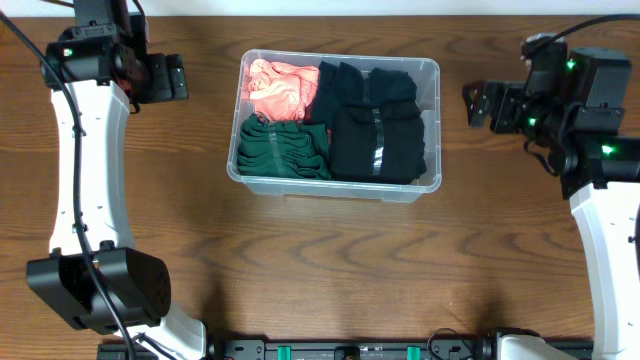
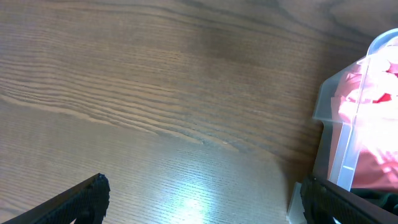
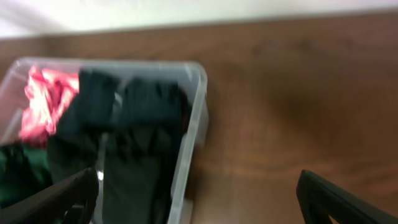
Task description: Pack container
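From overhead, the container [image 1: 330, 186] sits on the wooden surface [image 1: 330, 270] at the middle of its far half, between the two arms and touching neither. It looks full to about rim height. A crumpled pink garment [image 1: 280, 88] fills the far-left corner and a folded dark green garment [image 1: 283, 148] lies in front of it. Folded black garments [image 1: 378, 140] take up the whole right half. The left hand [image 1: 178, 77] hangs well to the container's left and the right hand [image 1: 478, 105] near its right end, both holding nothing. I judge the bin to be thin, smooth plastic: light in itself, a little flexible in the walls, and likely slippery on its flat sides. The rimmed edge at either short end seems the safest place to grip it. The clothing is soft and compressible, so it adds little weight and should press down easily. In the left wrist view, the left hand's fingers stand wide apart over bare wood, with the container's rounded corner [image 2: 339, 112] and the pink cloth at the right edge of the view. In the right wrist view, which is blurred, the right hand's fingers are also spread wide. The container's right end [image 3: 198, 118] lies ahead of them, with black cloth against its wall.
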Motion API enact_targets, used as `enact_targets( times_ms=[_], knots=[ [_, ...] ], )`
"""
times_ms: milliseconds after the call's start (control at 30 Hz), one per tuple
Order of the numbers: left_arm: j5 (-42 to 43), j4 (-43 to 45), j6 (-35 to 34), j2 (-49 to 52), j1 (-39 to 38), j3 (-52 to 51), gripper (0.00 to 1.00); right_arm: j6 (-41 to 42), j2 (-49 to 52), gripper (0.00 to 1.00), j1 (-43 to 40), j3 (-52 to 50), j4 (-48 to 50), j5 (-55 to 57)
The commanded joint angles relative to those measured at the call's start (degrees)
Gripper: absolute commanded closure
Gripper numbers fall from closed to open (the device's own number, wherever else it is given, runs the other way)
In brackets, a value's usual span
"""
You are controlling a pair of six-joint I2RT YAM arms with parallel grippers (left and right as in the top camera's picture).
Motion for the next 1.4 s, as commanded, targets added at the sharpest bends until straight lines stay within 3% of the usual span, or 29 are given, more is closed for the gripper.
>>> enact_targets(
  times_ms=[0,133,233,533,667,933,1367],
  knots=[
    [-0.28,-0.15,-0.31,0.37,0.17,-0.33,0.02,-0.42,-0.02,0.01,-0.37,0.37,-2.97,0.24],
    [-0.28,-0.15,-0.31,0.37,0.17,-0.33,0.02,-1.99,-0.57,0.01,-0.22,0.02,-7.17,4.39],
    [-0.28,-0.15,-0.31,0.37,0.17,-0.33,0.02,-5.33,-3.39,0.01,-0.09,-2.49,-4.55,5.49],
    [-0.28,-0.17,-0.31,0.37,0.17,-0.33,0.02,-9.40,-27.23,0.01,-0.15,-33.11,27.80,5.33],
    [-0.28,-0.15,-0.31,0.37,0.17,-0.33,0.02,-9.35,-39.50,0.01,-1.31,-46.64,36.94,5.29],
    [-0.28,-0.17,-0.31,0.37,0.17,-0.33,0.02,-9.33,-57.02,0.01,-1.77,-61.77,37.27,5.27],
    [-0.28,-0.15,-0.31,0.37,0.17,-0.33,0.02,-7.80,-71.84,0.01,-1.75,-74.86,40.00,4.87]
  ],
)
